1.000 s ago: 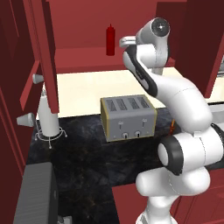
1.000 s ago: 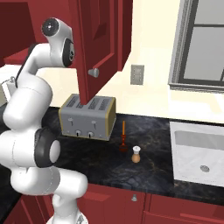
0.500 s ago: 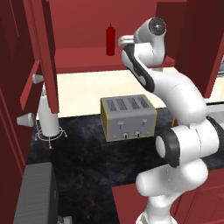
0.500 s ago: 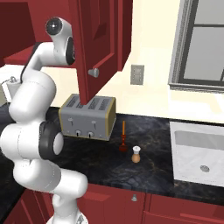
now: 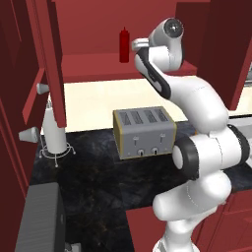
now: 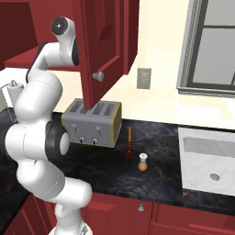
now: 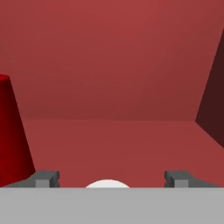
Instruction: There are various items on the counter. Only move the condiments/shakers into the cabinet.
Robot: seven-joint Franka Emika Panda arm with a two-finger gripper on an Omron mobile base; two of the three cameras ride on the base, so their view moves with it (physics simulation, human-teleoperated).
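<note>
In the left base view, at the far left, a tall red door (image 5: pixel 49 59) of the cabinet (image 5: pixel 98 69) hangs open, and below it a pale bottle-shaped thing in a wire stand (image 5: pixel 55 133) sits on the black counter (image 5: pixel 98 172). Further right, the dark red squeeze bottle (image 5: pixel 124 45) stands upright on the cabinet's flat shelf, near its back wall. Just right of the bottle the white arm (image 5: pixel 197 108) reaches up into the cabinet. Under the shelf the grey toaster (image 5: pixel 143 132) sits on the counter, well apart from the bottle.

In the right base view the arm rises at the left, the toaster (image 6: pixel 92 123) comes next, and past it the thin orange-red utensil (image 6: pixel 129 144) stands upright on the counter (image 6: pixel 160 179), with one tan shaker (image 6: pixel 143 162) just beside it to the right. A pale sink basin (image 6: pixel 209 156) lies at the far right.

In the hand view the red bottle (image 7: pixel 11 131) fills the left edge, standing on the red shelf. The gripper (image 7: pixel 111 178) has its two dark fingertips (image 7: pixel 46 178) spread wide apart, gripping nothing, with a small pale rounded top (image 7: pixel 107 183) showing low between them; what it belongs to cannot be told
</note>
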